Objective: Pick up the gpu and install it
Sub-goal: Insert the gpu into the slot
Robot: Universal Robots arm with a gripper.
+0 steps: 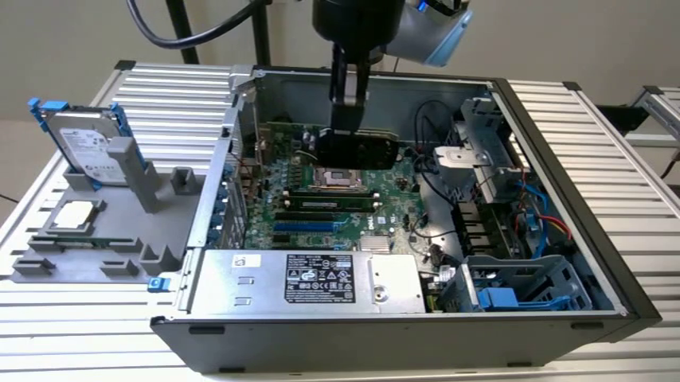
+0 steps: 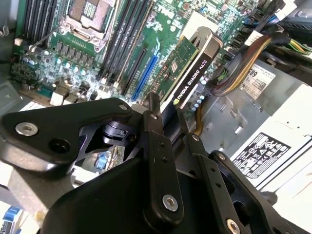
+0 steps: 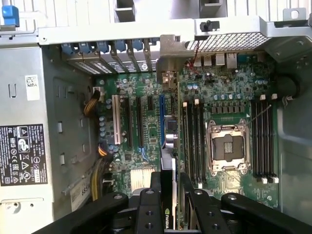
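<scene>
Now the pincer (image 1: 348, 131) clamps the gpu (image 1: 358, 150) above the motherboard (image 1: 330, 208); any tilt could jam it beside the slot (image 3: 161, 112).

From my console: the arm (image 1: 356, 24) runs off the exterior view's upper edge. In the second wrist view the gripper (image 2: 168, 116), clamped on the gpu (image 2: 189, 73), hides the card's near end from me.
</scene>
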